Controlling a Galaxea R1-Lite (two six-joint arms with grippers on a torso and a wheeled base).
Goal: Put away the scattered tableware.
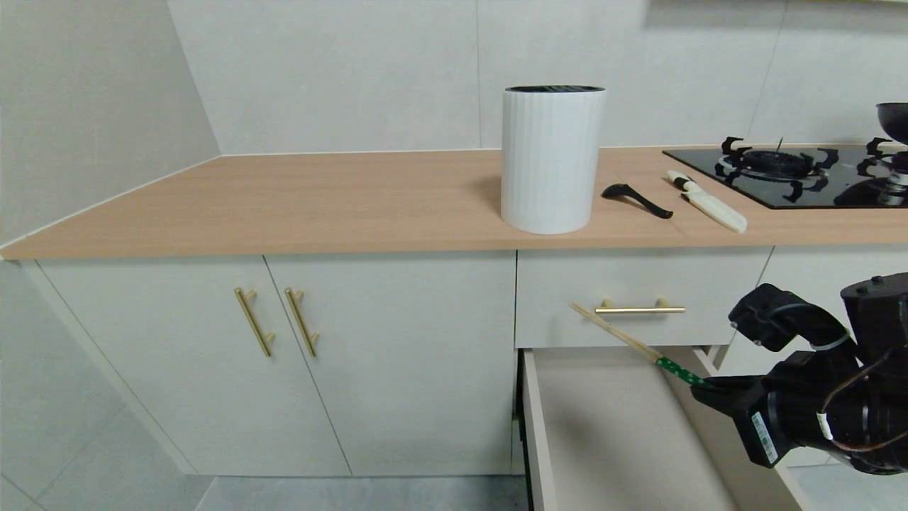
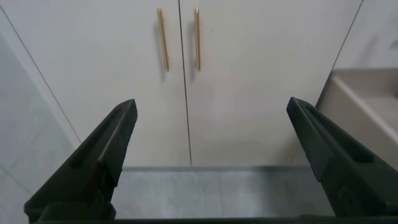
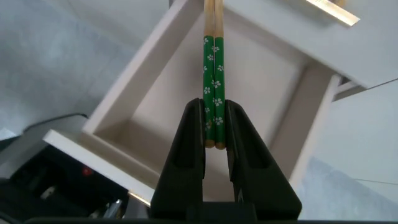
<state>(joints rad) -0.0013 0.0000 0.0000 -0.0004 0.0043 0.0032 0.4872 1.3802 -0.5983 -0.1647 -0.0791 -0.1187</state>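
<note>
Nearest the robot, low on its right side: right gripper (image 1: 699,387), fingers (image 3: 193,143) closed on a pair of chopsticks (image 1: 624,342). The grip sat at the green, flower-printed butt ends, and the bare wooden tips pointed up and away toward the cabinet front. The pair hung above the open drawer (image 1: 537,426), over its right-hand part, and appeared to touch nothing else.

Handling, by judgement: light, stiff, thin and probably smooth. As two loose sticks they were liable to roll or scissor apart. The thick ends were a fair place to hold them, though the long free length gave leverage against the grip. They would best be laid low and flat in the drawer before release.

Left gripper (image 2: 211,112): fingers (image 2: 106,155) spread wide, empty, low before the double doors (image 1: 284,355) with their gold handles.

Above the open drawer: a closed drawer front with a gold handle (image 1: 638,309).

On the wooden surface (image 1: 319,206):
- a white ribbed holder (image 1: 552,160), upright near the front edge;
- a black spoon (image 1: 636,199), lying flat to the right of the holder;
- a pale knife (image 1: 707,201), lying flat beyond the spoon and apart from it.

The spoon and knife were not yet put away. The knife was likely the item needing most care, to be taken by the handle end.

Far right: a black stove (image 1: 787,181).
</note>
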